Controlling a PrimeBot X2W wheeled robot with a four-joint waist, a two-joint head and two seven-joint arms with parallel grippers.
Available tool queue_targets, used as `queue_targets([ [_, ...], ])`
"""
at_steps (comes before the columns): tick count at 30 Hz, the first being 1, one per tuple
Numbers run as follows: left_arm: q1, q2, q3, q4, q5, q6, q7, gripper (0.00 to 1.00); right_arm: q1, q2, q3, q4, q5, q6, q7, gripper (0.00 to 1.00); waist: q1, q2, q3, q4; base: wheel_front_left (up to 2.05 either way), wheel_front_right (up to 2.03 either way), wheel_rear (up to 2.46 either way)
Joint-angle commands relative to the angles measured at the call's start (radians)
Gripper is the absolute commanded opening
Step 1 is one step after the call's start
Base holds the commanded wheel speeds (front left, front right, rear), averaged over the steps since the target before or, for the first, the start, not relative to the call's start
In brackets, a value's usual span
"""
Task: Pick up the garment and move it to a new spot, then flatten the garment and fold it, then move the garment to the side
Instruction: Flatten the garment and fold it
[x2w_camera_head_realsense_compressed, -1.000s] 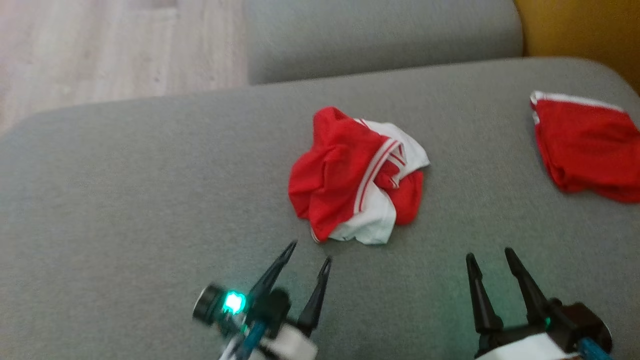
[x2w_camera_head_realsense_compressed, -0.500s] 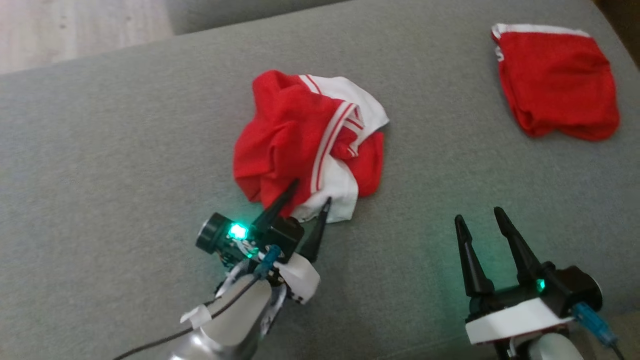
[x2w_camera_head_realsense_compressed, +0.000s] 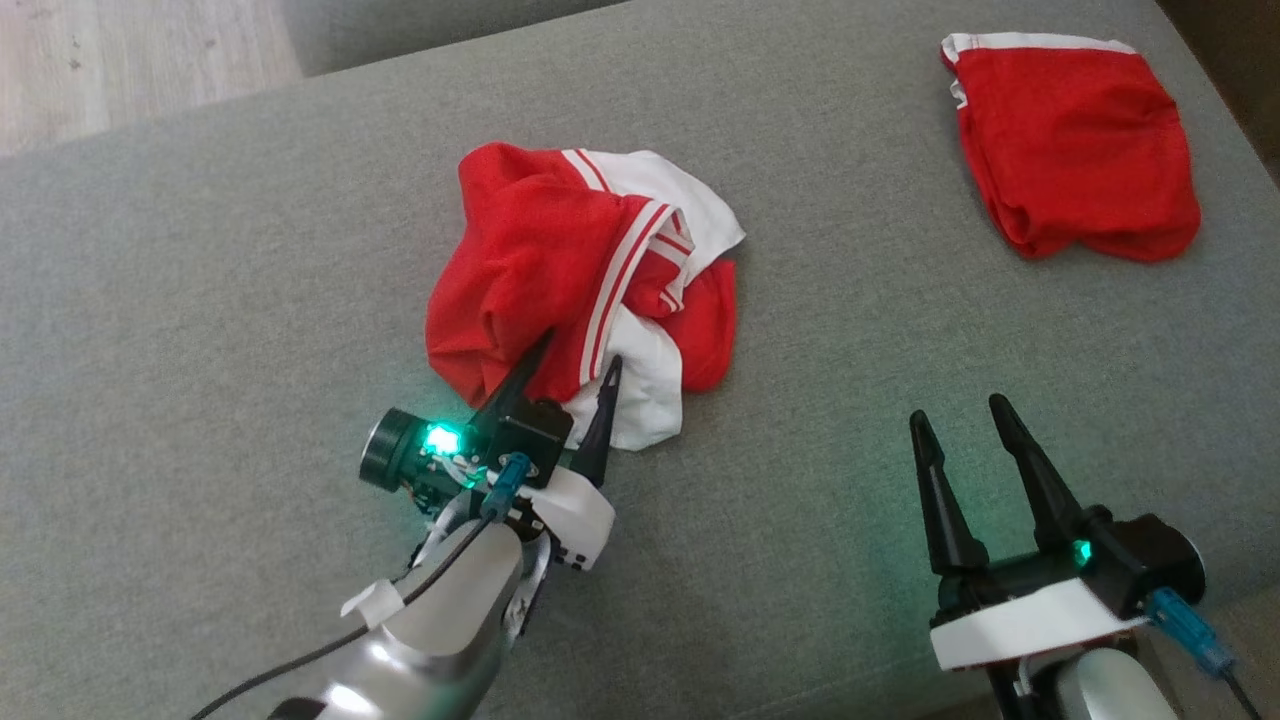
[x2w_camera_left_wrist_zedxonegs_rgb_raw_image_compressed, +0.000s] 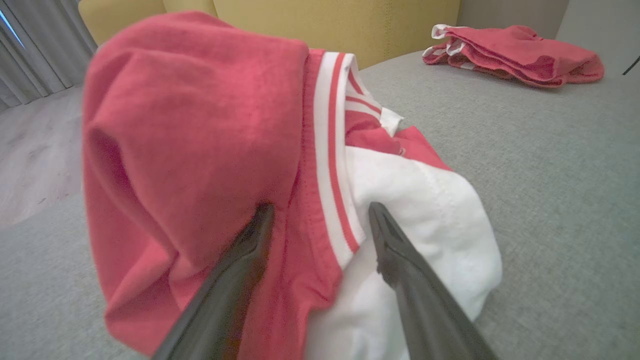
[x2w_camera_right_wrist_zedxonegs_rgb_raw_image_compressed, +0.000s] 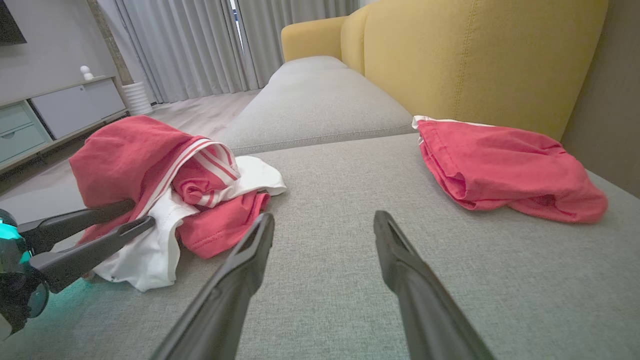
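My left gripper (x2w_camera_head_realsense_compressed: 580, 348), jaws spread, straddles the near edge of the crumpled red-and-white cloth garment (x2w_camera_head_realsense_compressed: 540, 240); my right gripper (x2w_camera_head_realsense_compressed: 957, 408), likewise unclenched, hangs well right of that garment.

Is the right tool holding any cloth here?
No, the right tool stands open over the grey cushion with nothing in it.

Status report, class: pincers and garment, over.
Left pincer open, straddling edge of crumpled red-and-white fabric garment. Right pincer open, above grey sofa cushion. Folded red garment apart, not obstructing.
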Motion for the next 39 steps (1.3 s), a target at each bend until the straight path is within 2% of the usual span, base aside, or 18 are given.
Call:
queue_targets([
  [1,-0.020,0.002,0.044,-0.027,-0.005,0.009,-0.011,1.00,-0.012,-0.012,0.020,-0.026,0.003,-0.001,-0.011,1.00,0.0000,0.0000,-0.008,0.003,0.00,0.00,0.00],
  [4,-0.011,0.002,0.054,-0.011,0.005,0.006,-0.011,1.00,-0.007,-0.012,0.020,-0.026,0.000,-0.001,-0.011,1.00,0.0000,0.0000,-0.016,0.005,0.00,0.00,0.00],
  [5,-0.009,0.002,0.057,-0.005,0.007,0.003,-0.011,0.77,-0.007,-0.013,0.020,-0.027,0.001,-0.001,-0.011,1.00,0.0000,0.0000,-0.017,0.005,0.00,0.00,0.00],
  [6,-0.009,0.002,0.060,-0.002,0.010,0.001,-0.011,0.44,-0.007,-0.013,0.020,-0.028,0.001,-0.001,-0.011,1.00,0.0000,0.0000,-0.018,0.005,0.00,0.00,0.00],
  [7,-0.008,0.002,0.063,0.001,0.012,-0.001,-0.011,0.19,-0.008,-0.013,0.021,-0.028,0.001,-0.001,-0.011,1.00,0.0000,0.0000,-0.018,0.004,0.00,0.00,0.00],
  [8,-0.008,0.002,0.064,0.003,0.014,-0.006,-0.011,0.00,-0.009,-0.013,0.022,-0.029,0.001,-0.001,-0.011,1.00,0.0000,0.0000,-0.018,0.004,0.00,0.00,0.00],
  [10,-0.010,0.002,0.067,0.001,0.014,-0.011,-0.011,0.00,-0.010,-0.013,0.022,-0.030,0.000,-0.001,-0.011,1.00,0.0000,0.0000,-0.018,0.004,0.00,0.00,0.00],
  [13,-0.013,0.002,0.079,-0.038,-0.016,-0.062,-0.011,0.00,-0.012,-0.012,0.027,-0.026,-0.001,-0.001,-0.011,1.00,0.0000,0.0000,-0.030,-0.003,0.00,0.00,0.00],
  [18,-0.026,0.002,0.105,-0.204,-0.168,-0.185,-0.011,0.00,-0.011,-0.002,0.032,-0.019,0.007,-0.001,-0.011,1.00,0.0000,0.0000,-0.061,-0.026,0.00,0.00,0.00],
  [23,-0.135,0.002,0.099,-0.292,-0.325,-0.245,-0.008,0.00,-0.002,0.010,0.046,-0.007,0.015,-0.001,-0.011,1.00,0.0000,0.0000,-0.100,-0.060,0.00,0.00,0.00],
  [30,-0.433,0.002,0.137,-0.326,-0.488,-0.253,0.022,0.00,0.011,0.021,0.059,0.003,0.023,-0.001,-0.011,1.00,0.0000,0.0000,-0.138,-0.113,0.00,0.00,0.00],
  [31,-0.528,0.002,0.169,-0.313,-0.524,-0.246,0.015,0.00,0.014,0.022,0.059,0.005,0.026,-0.001,-0.011,1.00,0.0000,0.0000,-0.141,-0.122,0.00,0.00,0.00],
  [34,-0.645,0.002,0.241,-0.281,-0.572,-0.224,-0.001,0.00,0.018,0.024,0.055,0.006,0.028,-0.001,-0.011,1.00,0.0000,0.0000,-0.146,-0.125,0.00,0.00,0.00],
  [39,-0.678,0.008,0.357,-0.202,-0.588,-0.192,-0.010,0.00,0.030,0.025,0.039,0.000,0.035,-0.001,-0.011,1.00,0.0000,0.0000,-0.158,-0.102,0.00,0.00,0.00],
])
